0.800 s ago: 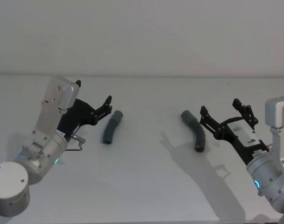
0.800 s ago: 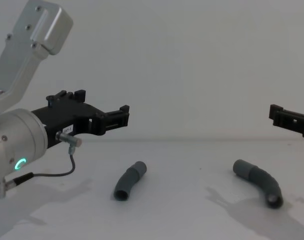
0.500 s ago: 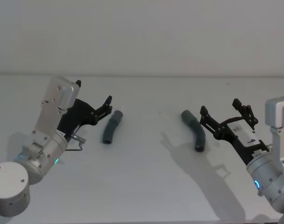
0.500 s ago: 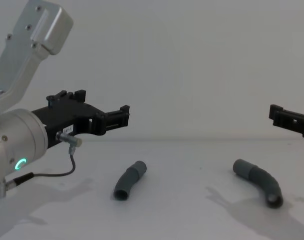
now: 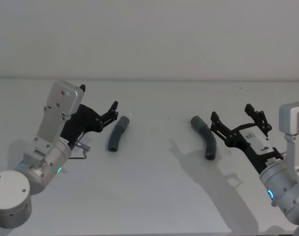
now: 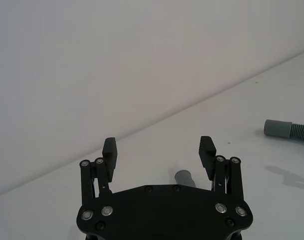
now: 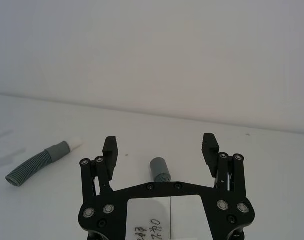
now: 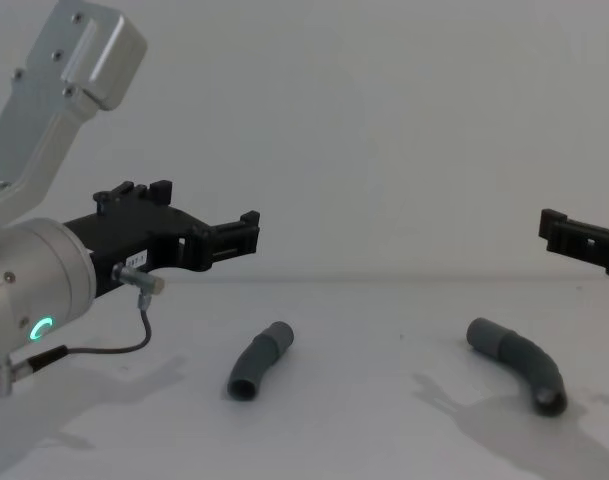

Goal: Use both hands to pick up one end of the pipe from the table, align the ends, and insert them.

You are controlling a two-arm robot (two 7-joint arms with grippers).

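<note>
Left claw (image 6: 158, 150): black plastic with slim fingers, on a silver cylindrical wrist with a green ring light, at the lower left of the head view. It is released, fingers spread wide with nothing between them. In the chest view it hangs clear above the desk.

Right claw (image 5: 231, 113): black plastic, at the lower right of the head view. It is likewise released and empty, and its spread fingers point at the piece just beside it.

Desk (image 5: 154, 196): plain matte white-grey surface carrying both pieces.

Left pipe piece (image 5: 117, 133): short, gently curved dark grey plastic. It lies flat left of centre, just beyond the left claw's fingertips, untouched.

Right pipe piece (image 5: 206, 137): the same dark grey curved make, right of centre and well apart from the other. Its near end shows a dark open mouth in the chest view.

White tip (image 7: 77, 142): a short narrow end past a grey collar on the left piece, at the middle left of the right wrist view.

Handling: both pieces look light. The wrist views show ribbed bodies, so they may flex somewhat, while the smooth collars are likely stiffer. Smooth plastic on a smooth desk could slide or roll when nudged.

Where to hold: probably on the body close behind each collar. Pinching across the width there leaves the tip and the open mouth free to meet and keeps any bending small.
</note>
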